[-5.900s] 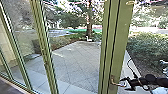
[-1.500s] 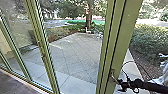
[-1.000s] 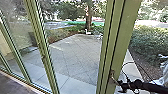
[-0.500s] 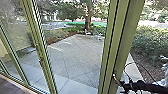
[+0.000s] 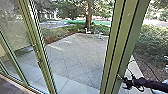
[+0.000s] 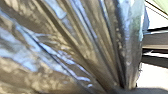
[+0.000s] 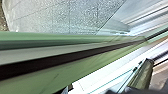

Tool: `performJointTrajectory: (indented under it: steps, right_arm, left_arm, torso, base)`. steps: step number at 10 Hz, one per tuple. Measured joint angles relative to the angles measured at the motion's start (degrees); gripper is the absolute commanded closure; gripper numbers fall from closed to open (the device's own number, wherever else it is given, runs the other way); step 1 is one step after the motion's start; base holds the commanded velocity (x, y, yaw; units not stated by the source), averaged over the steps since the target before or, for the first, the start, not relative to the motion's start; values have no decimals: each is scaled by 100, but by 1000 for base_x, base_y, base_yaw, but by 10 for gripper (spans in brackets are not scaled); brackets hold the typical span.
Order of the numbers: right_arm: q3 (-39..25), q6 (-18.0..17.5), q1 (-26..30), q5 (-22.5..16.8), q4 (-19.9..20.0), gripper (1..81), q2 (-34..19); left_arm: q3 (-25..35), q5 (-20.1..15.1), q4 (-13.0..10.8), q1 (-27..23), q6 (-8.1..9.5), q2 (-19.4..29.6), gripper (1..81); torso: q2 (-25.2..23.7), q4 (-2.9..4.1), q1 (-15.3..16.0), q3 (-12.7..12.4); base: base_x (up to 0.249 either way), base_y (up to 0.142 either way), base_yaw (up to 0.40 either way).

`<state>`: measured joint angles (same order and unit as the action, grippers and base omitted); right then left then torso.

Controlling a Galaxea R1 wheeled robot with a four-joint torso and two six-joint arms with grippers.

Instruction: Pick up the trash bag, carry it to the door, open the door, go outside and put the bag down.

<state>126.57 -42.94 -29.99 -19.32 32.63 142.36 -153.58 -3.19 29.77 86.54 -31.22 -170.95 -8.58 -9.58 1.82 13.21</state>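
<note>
Close against my left wrist camera, a shiny grey-brown plastic trash bag spreads in gathered folds; whether my left claw is apart or clamped, I can't tell. The head view puts my black right claw at the small metal handle on a tall green door frame, its grip unclear; my right wrist view adds the frame's long dark groove. Beyond lie grey paving, then a brown-trunked tree.
</note>
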Motion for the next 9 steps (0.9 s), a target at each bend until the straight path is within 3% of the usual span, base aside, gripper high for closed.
performJointTrajectory:
  steps: [3, 7, 9]
  right_arm:
    - [-351, -56, 266, 202, -44, 10, -101]
    - [-836, 60, 684, -675, -367, 10, -499]
    - [-935, 7, 877, -1467, -635, 10, -557]
  left_arm:
    - [0, -18, 0, 41, 0, 2, 811]
    - [0, -9, 0, 22, 0, 0, 811]
    - [0, -7, 0, 23, 0, 2, 811]
  torso:
    - [11, 4, 11, 11]
    - [20, 9, 18, 17]
    - [20, 9, 18, 17]
  base:
    - [0, 0, 0]
    - [0, 0, 0]
    - [0, 0, 0]
